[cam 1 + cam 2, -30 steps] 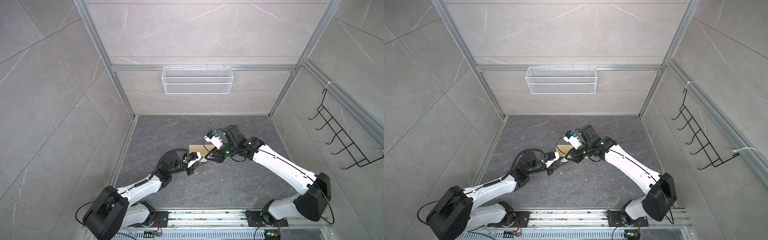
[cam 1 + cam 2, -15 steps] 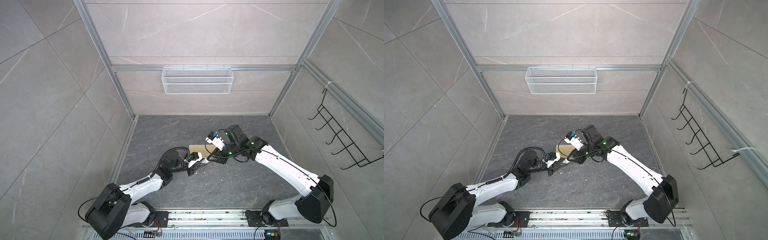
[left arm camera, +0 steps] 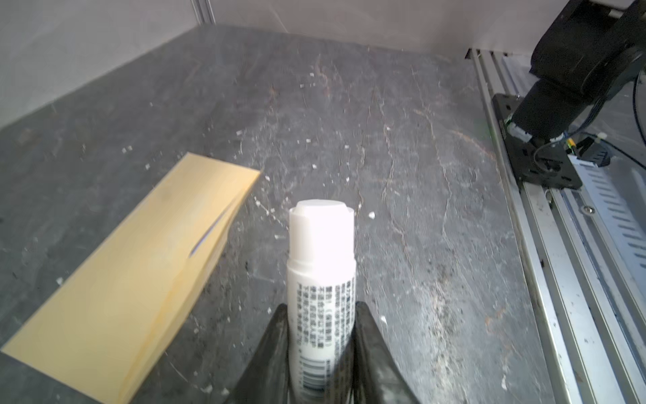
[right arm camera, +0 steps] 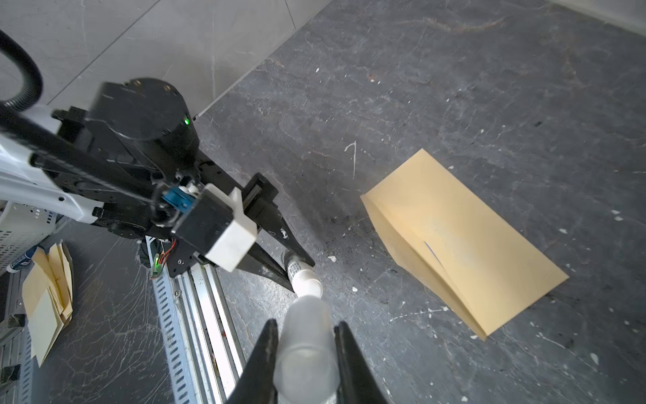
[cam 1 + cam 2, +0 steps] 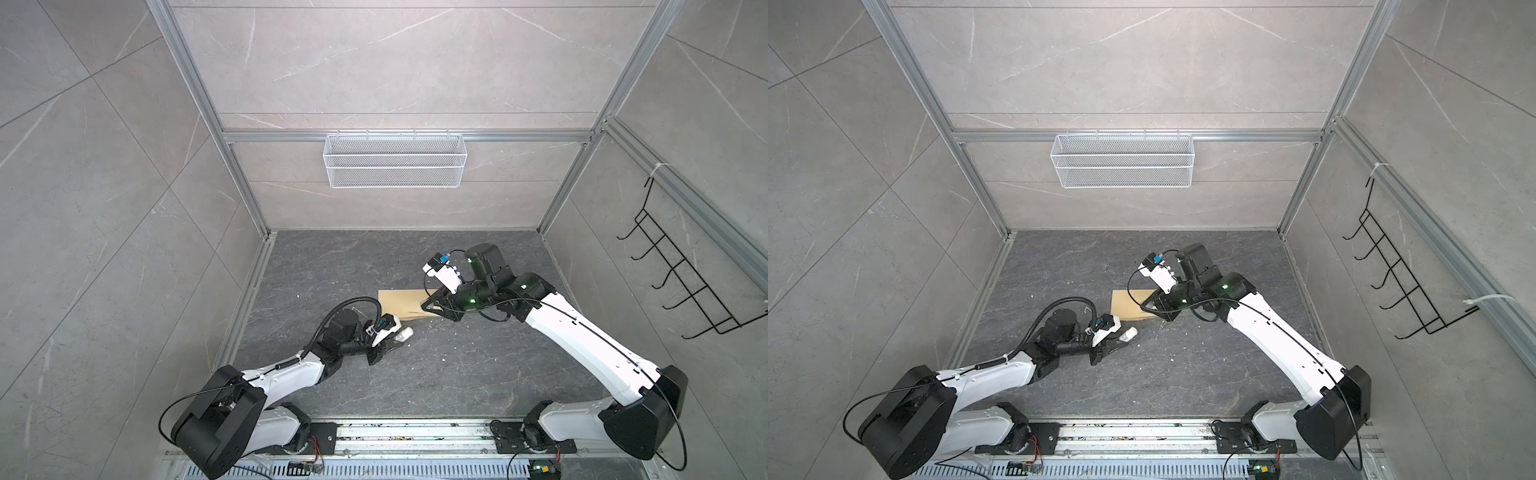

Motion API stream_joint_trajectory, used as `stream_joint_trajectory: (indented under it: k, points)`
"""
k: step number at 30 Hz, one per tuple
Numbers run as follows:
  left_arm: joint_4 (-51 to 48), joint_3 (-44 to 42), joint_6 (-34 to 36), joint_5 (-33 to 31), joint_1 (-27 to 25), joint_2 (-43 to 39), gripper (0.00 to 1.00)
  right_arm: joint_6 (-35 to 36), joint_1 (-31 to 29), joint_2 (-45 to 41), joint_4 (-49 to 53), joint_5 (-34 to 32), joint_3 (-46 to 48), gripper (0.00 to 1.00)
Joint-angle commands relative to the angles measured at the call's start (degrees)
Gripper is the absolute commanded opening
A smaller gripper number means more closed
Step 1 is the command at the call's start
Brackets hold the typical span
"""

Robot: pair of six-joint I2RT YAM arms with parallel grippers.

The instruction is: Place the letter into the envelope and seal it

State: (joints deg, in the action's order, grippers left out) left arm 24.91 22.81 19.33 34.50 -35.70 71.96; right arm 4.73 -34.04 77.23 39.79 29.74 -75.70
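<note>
Two grippers are both gripping something over a dark grey, stone-veined floor (image 5: 457, 374).

Room: pale grey marble-look wall tiles (image 5: 395, 62) are closing in three sides, and aluminium frame posts (image 5: 208, 124) are running up the corners. A white wire basket (image 5: 395, 166) is hanging on the back wall and a black wire hook rack (image 5: 681, 282) on the right wall. Both arm bases are sitting on a metal rail (image 5: 415, 432) along the front edge.

Surface: small white specks (image 3: 371, 215) are lying scattered across the floor.

Envelope (image 5: 405, 303): it is lying flat near the middle of the floor, tan side up. In the wrist views one long edge is gaping slightly. The letter (image 3: 204, 238) is showing only as a thin blue line in that slit.

Left gripper (image 3: 321, 309): its jaws are clamping the lower body of a white glue stick (image 3: 321, 252), whose tip is pointing out past the fingertips. It is hovering just in front of the envelope, not touching it.

Right gripper (image 4: 307, 323): its jaws are pinching a frosted, translucent cap (image 4: 307, 349). In both top views it is hanging over the envelope's right end. It is not touching.

Outside the rail, a loose stack of tan envelopes (image 4: 49, 297) is lying.
</note>
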Motion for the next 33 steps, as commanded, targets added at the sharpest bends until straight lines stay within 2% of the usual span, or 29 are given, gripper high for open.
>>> stream_joint_trajectory:
  k: [1,8,15,22,33]
  points:
    - [0.7,0.5,1.1,-1.0,0.1,-1.6,0.0,-1.0,1.0,-0.4,-1.2,-2.1,-1.6,0.0]
    - [3.8,-0.8,-1.7,-2.6,0.2,-6.1,0.0,-7.9,6.7,4.7,1.4,-17.8,-4.1,0.0]
    - [2.3,-0.9,-1.9,-3.4,0.1,-9.8,0.0,-9.7,11.9,17.4,4.6,-30.5,-8.8,0.04]
    - [1.9,-0.9,-2.2,-3.5,0.1,-10.7,0.0,-9.5,14.2,26.7,4.9,-34.8,-11.8,0.08]
    - [1.5,-0.9,-2.3,-3.6,0.0,-11.5,0.0,-9.6,17.2,34.9,3.2,-35.5,-12.5,0.15]
